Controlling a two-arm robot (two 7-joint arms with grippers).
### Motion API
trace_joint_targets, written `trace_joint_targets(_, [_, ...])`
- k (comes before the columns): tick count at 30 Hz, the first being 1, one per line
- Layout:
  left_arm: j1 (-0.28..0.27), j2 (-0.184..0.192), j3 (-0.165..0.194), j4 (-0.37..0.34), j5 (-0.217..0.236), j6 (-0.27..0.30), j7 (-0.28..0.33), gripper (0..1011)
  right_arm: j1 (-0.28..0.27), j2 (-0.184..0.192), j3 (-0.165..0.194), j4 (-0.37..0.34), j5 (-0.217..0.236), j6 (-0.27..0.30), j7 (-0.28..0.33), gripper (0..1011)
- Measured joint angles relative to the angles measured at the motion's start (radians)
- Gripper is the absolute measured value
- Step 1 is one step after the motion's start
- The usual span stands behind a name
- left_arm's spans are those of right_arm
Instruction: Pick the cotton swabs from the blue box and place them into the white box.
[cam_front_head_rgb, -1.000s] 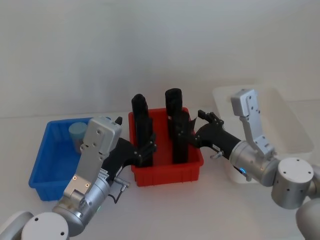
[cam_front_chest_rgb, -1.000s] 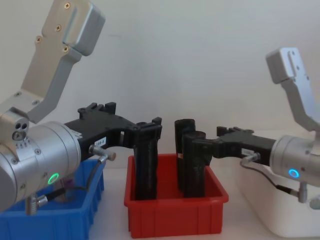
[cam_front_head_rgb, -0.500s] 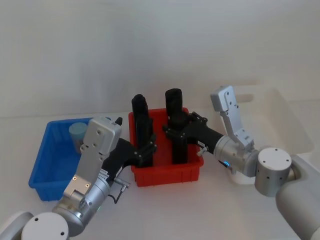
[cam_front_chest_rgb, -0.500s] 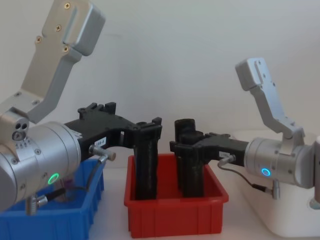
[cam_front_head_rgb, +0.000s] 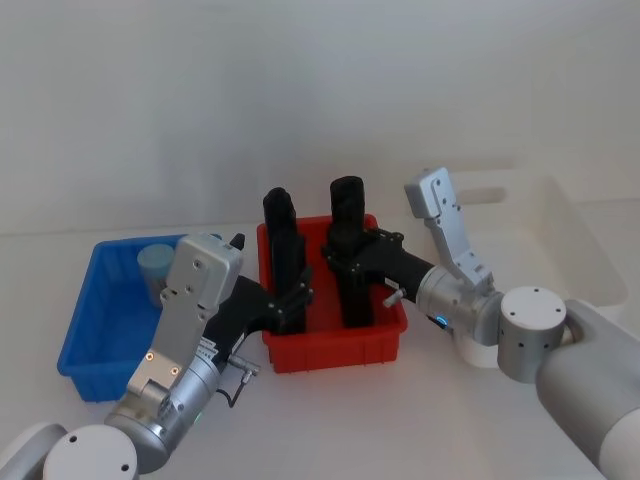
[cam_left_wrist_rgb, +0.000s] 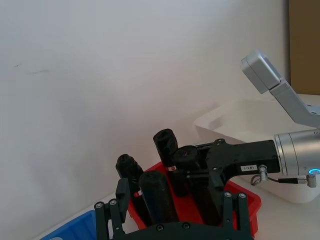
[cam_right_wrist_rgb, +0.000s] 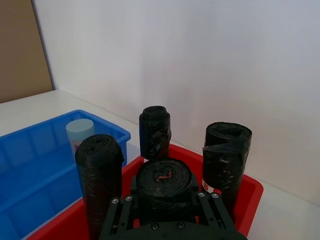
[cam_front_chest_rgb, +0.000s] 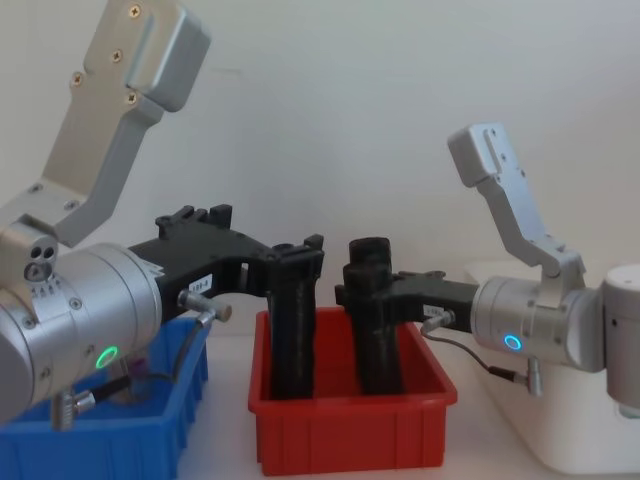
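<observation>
Over at the far end of the bright blue rectangular plastic bin (cam_front_head_rgb: 105, 320) sits the one jar I can make out: a small clear cylindrical jar of cotton swabs with a pale blue cap (cam_front_head_rgb: 155, 265), upright near the back wall. My guess is it's very light and rigid, smooth clear plastic, so a bit slippery and easy to tip or skid if nudged from one side. I'd take it around the middle of the body, below the cap, squeezing gently, since the cap might just pop off if grabbed alone.

Funny thing is neither arm is at it. The left pincer (cam_front_head_rgb: 292, 297) is over the red plastic bin (cam_front_head_rgb: 335, 345) in the middle of the white desk (cam_front_head_rgb: 400, 420), fingers spread either side of a tall black roll (cam_front_head_rgb: 283, 250), apparently not squeezing it. The right pincer (cam_front_head_rgb: 350, 258) reaches in from the other side and looks pressed onto another tall black roll (cam_front_chest_rgb: 372, 320), the crinkly wrapped-film kind with a matte finish, though I can't swear it's fully gripping.

The big glossy white plastic container with rounded corners (cam_front_head_rgb: 545, 235) is on the right, thick walled, well apart from the blue bin with the red one between them. I can't see anything lying inside it from the head view.
</observation>
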Motion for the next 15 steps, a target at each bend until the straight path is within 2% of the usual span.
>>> trace_joint_targets(6, [0.0,0.0,0.0,0.0,0.0,0.0,0.0,1003,0.003,0.0,0.007,-0.017,0.002,-0.008,0.002,527])
trace_joint_targets(9, [0.0,0.0,0.0,0.0,0.0,0.0,0.0,1003,-0.022,0.01,0.013,-0.086,0.011,0.007,0.002,527])
trace_joint_targets(10, [0.0,0.0,0.0,0.0,0.0,0.0,0.0,1003,-0.022,0.01,0.013,-0.086,0.011,0.007,0.002,527])
trace_joint_targets(13, [0.0,0.0,0.0,0.0,0.0,0.0,0.0,1003,-0.055,0.023,0.019,-0.179,0.02,0.031,0.0,527])
trace_joint_targets(15, [0.0,0.0,0.0,0.0,0.0,0.0,0.0,1003,-0.069,0.029,0.021,-0.216,0.024,0.041,-0.002,527])
